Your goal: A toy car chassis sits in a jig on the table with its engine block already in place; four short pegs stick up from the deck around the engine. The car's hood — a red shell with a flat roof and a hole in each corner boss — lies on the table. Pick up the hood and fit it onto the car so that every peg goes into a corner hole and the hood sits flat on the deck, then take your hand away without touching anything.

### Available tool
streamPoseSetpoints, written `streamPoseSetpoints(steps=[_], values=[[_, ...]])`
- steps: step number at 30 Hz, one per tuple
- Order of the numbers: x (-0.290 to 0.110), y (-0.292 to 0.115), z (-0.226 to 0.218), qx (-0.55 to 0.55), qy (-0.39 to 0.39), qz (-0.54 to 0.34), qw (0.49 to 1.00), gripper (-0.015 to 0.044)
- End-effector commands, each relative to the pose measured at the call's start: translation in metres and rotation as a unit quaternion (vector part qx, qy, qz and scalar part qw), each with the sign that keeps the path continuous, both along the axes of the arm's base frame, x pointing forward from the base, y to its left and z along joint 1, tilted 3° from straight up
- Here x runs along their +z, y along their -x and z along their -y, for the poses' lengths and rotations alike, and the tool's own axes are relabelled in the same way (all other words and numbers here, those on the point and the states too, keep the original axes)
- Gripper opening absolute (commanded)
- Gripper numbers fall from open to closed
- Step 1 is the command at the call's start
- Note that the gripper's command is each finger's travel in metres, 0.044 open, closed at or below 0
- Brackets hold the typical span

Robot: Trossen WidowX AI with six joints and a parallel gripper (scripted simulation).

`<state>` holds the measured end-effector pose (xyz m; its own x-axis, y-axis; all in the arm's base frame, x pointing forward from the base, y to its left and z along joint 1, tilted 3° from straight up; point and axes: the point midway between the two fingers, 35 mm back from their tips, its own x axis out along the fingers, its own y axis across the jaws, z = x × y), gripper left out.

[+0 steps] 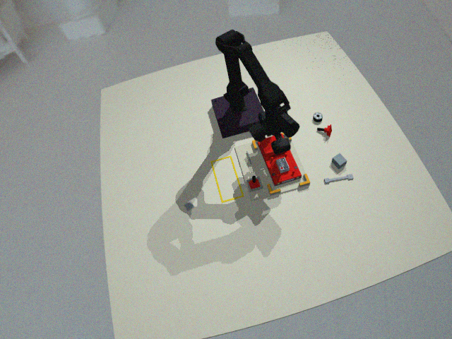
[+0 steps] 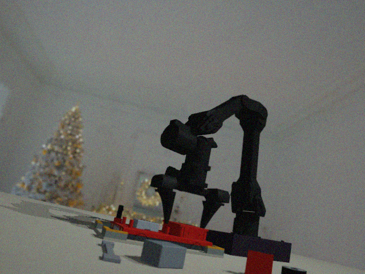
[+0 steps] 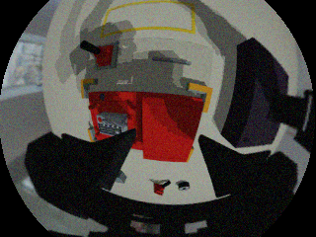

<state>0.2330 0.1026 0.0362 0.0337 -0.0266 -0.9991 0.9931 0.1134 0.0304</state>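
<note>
Cream-coloured table (image 1: 328, 233) fills most of the top view, with grey floor around it and, in the exterior view, a blurred lit Christmas tree (image 2: 60, 165) far behind. Near the table's middle sits a jig (image 1: 305, 179) with orange corner brackets, and it is the landmark for everything else.

Inside the jig lies the red car chassis (image 1: 292, 174), with a small grey engine block (image 1: 282, 164) on its deck. The red hood (image 3: 173, 133) rests on the chassis at the end nearest the arm's base, partly hidden by the arm from above (whether the pegs sit in its corner holes cannot be told).

Directly over that end of the jig hangs the black gripper (image 2: 187, 206), fingers spread wide and holding nothing; one fingertip (image 2: 166, 216) reaches down to the hood's top, the other (image 2: 206, 217) stands behind it.

Behind the jig is the dark purple base plate (image 1: 221, 127). Beside the jig, away from the yellow outline (image 1: 218, 182), lie a grey cube (image 1: 338, 160), a grey bar (image 1: 338, 179), a small red part (image 1: 327, 129) and a black ring (image 1: 318, 116).
</note>
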Motion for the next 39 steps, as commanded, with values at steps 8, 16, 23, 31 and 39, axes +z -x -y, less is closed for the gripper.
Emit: streamPoseSetpoints(steps=[8,16,23,31,39], values=[[-0.0064,0.0003,0.0012,0.002,0.003,0.0,1.0,0.044],[-0.0103,0.0003,0.0014,0.002,0.003,0.0,1.0,0.044],[-0.0098,-0.0002,0.0004,0.0,0.0,0.0,1.0,0.0361],[-0.0098,-0.0002,0.0004,0.0,0.0,0.0,1.0,0.0288],[-0.0046,0.0,0.0003,0.0,0.0,0.0,1.0,0.0117]])
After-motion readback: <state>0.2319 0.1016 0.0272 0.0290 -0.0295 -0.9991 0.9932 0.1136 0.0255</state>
